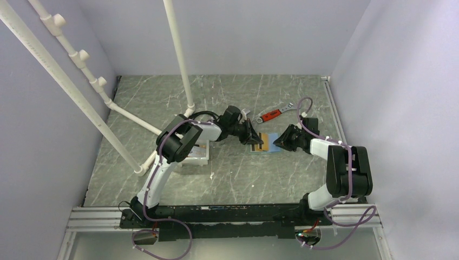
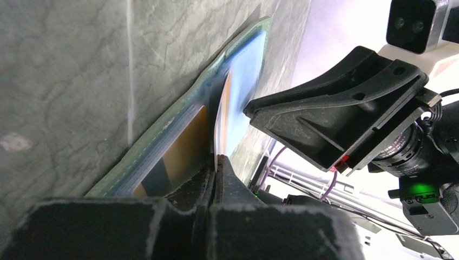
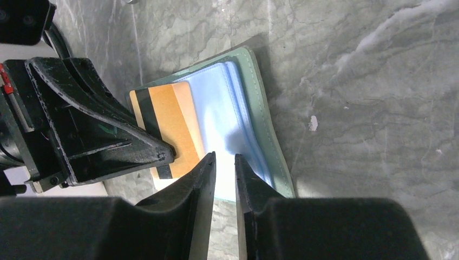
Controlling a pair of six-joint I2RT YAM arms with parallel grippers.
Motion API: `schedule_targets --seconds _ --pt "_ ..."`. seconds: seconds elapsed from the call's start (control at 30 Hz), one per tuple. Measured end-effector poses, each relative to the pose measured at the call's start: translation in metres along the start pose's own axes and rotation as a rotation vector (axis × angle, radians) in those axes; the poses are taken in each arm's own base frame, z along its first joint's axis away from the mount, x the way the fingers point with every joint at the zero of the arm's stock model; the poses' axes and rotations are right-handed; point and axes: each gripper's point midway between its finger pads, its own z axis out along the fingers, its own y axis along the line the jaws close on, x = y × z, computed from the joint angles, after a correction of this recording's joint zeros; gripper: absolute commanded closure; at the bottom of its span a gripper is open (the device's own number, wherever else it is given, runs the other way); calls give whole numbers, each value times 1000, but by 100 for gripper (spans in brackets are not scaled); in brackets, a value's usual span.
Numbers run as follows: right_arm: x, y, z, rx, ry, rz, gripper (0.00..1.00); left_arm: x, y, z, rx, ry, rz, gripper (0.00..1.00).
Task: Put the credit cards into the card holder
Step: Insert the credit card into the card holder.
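Observation:
The card holder (image 1: 266, 144) lies open on the table, grey-green with light-blue pockets (image 3: 227, 108). My left gripper (image 1: 253, 137) is shut on the near edge of an orange card with a dark stripe (image 3: 172, 123), which lies over the holder's left half. In the left wrist view the jaws (image 2: 216, 161) pinch this card edge-on (image 2: 221, 122), and another orange face (image 2: 187, 143) shows in the holder (image 2: 162, 130) beside it. My right gripper (image 1: 282, 142) has its fingers a narrow gap apart, tips (image 3: 224, 158) on the blue pocket, holding nothing.
A white tray (image 1: 190, 158) with a gold card (image 1: 201, 146) in it stands left of the holder, under the left arm. A red-handled wrench (image 1: 274, 113) lies behind the holder. White pipes (image 1: 181, 59) rise at the back left. Walls close in on three sides.

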Motion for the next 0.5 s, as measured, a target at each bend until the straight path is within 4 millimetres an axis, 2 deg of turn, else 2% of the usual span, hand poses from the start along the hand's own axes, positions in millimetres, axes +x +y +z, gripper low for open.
schedule_targets --seconds 0.23,0.37,0.5 --pt "-4 -8 -5 38 -21 33 72 0 0 1 8 -7 3 100" --pt "-5 -8 -5 32 -18 38 76 1 -1 1 9 -8 2 100" --pt "-3 -8 -3 10 -1 49 88 1 -2 2 9 -11 -1 100"
